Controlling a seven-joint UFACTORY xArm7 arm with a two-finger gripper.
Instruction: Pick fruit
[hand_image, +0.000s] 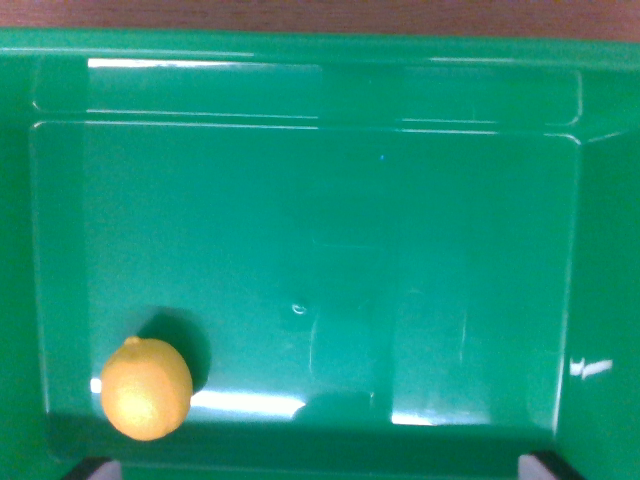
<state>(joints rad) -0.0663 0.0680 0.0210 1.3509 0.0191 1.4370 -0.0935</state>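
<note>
A yellow-orange lemon (146, 389) lies on the floor of a green plastic bin (330, 250), in the corner at the wrist view's lower left. Only the dark tips of my gripper's fingers (92, 468) show, at the bottom edge, one at the lower left and one at the lower right (548, 465). They stand far apart with nothing between them. The lemon sits just right of the left fingertip, lower in the bin than the fingers.
The bin's walls rise on all sides, with a stepped ledge (300, 95) along the far wall. A strip of brown wooden surface (320, 15) shows beyond the bin's far rim. Glare patches lie on the bin floor.
</note>
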